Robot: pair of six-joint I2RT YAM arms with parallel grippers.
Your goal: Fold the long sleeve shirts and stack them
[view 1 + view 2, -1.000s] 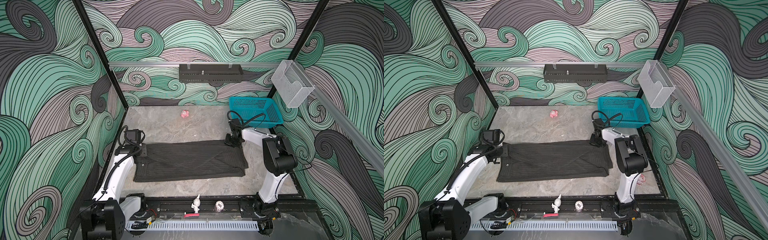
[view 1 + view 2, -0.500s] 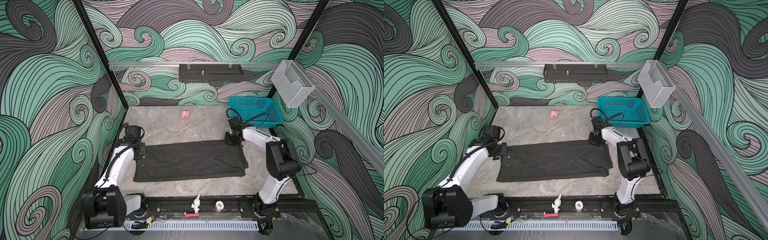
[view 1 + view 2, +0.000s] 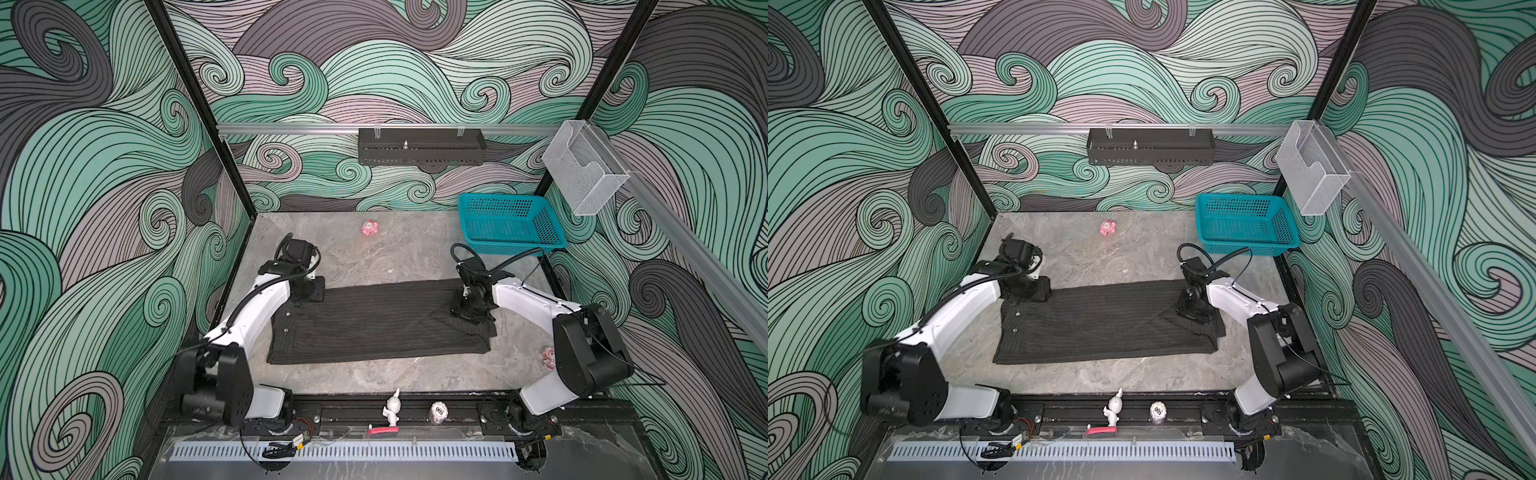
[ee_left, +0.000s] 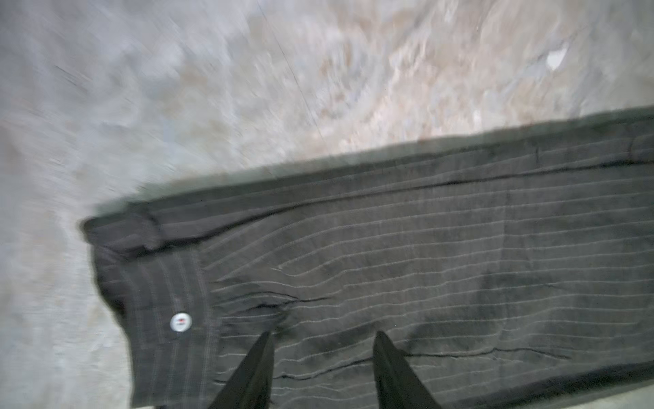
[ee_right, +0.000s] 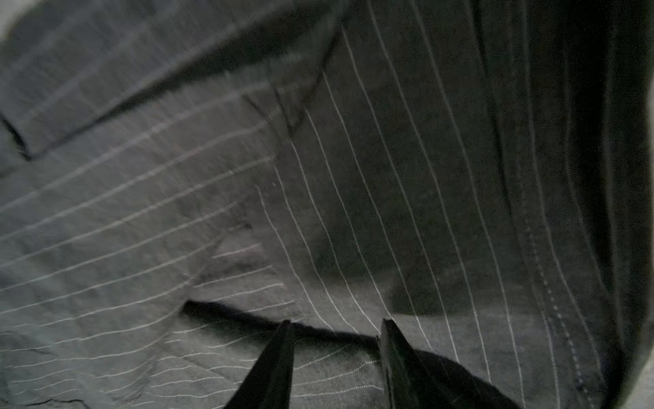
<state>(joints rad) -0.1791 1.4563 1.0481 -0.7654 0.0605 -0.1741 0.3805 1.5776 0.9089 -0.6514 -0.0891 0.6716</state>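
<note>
Grey marble table (image 3: 374, 257) under flat, pinstriped charcoal shirt (image 3: 374, 324)

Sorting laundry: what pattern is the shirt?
Shirt: charcoal with thin pale pinstripes; clearest in right wrist view.

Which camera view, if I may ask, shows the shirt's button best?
Left wrist view: the button sits large and close on the shirt. Both top views show buttons as tiny specks; the right wrist view shows only striped cloth.
</note>
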